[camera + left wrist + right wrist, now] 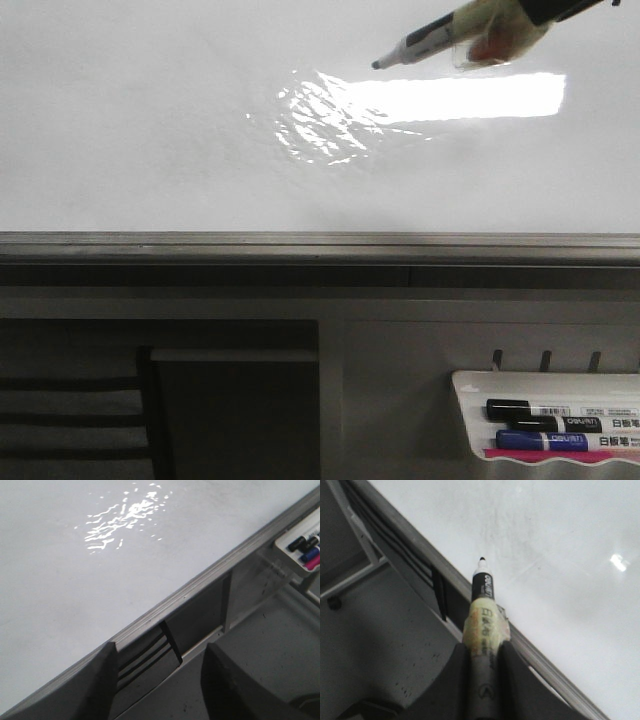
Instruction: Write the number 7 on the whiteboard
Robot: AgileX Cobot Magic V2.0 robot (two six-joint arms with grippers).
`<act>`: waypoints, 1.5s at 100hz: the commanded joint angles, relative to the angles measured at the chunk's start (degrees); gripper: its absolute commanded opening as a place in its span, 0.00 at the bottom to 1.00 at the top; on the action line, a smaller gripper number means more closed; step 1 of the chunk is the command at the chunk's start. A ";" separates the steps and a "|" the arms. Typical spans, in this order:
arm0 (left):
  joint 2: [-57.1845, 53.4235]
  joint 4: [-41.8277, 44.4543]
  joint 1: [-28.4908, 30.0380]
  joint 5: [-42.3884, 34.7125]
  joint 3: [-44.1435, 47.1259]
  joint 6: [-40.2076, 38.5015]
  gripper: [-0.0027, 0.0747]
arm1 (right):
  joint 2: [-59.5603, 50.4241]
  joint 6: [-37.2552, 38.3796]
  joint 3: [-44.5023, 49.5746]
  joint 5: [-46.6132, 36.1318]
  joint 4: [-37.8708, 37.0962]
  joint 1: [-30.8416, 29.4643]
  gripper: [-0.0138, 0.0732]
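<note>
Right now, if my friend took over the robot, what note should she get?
Right gripper: jaws shut on the marker, cap off, tip aimed at the whiteboard; contact can't be judged.
Left gripper: jaws open, empty, well back from the board's bottom rail.
Spare markers lie in the tray, lower right.
Done: marker gripped and brought to the board.
Left: no 7 is visible yet, so write it all.

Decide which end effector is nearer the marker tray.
Left, apparently. The left end effector sits well back from the rail, the marker tray off to one side; the right end effector holds a marker high over the whiteboard.
</note>
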 commanded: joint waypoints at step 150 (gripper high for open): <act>-3.66 -2.36 2.04 -11.60 2.78 -0.68 0.48 | 17.26 7.51 -18.47 5.68 -2.61 -13.03 0.09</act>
